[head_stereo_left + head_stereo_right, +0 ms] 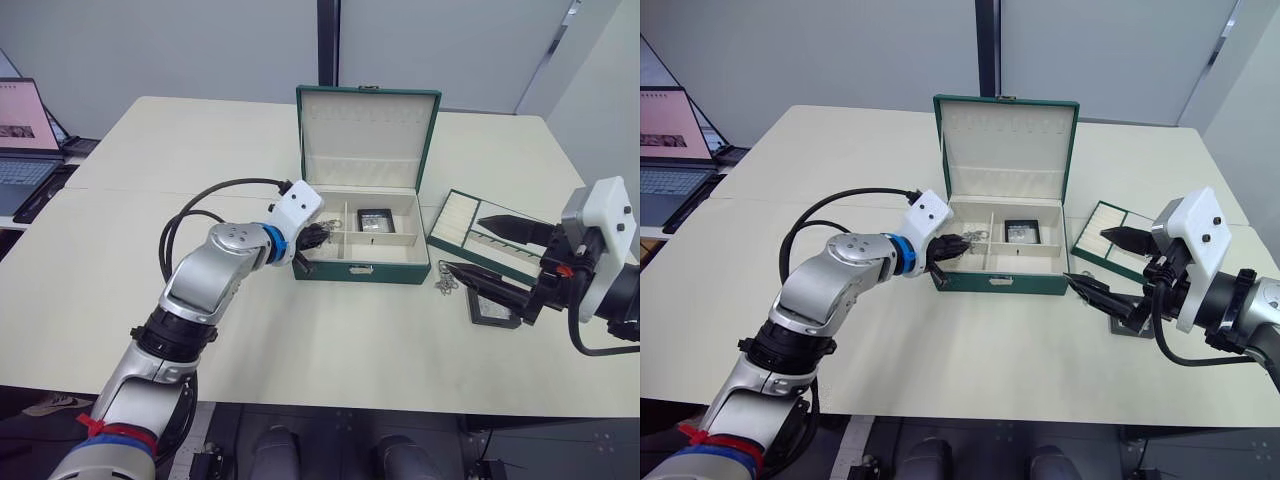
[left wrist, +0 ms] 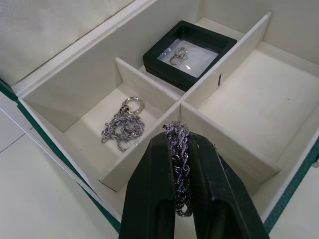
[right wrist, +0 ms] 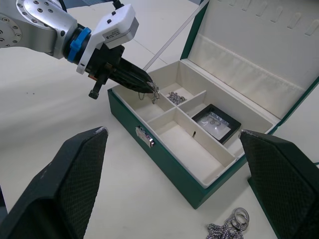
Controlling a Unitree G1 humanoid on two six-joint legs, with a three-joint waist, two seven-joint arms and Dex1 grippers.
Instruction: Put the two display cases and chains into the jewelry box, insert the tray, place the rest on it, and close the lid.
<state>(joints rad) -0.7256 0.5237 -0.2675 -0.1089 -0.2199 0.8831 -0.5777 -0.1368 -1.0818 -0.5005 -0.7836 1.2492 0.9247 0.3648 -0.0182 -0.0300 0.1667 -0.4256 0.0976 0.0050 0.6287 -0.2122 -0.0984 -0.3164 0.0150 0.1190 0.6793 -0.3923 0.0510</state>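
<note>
Chain pinched in left gripper over jewelry box front-left cell | lower it past the divider before you release | right gripper spread, empty

We see an office or lab room — plain grey partition walls, a wide cream table, and an open laptop on a side desk.
</note>
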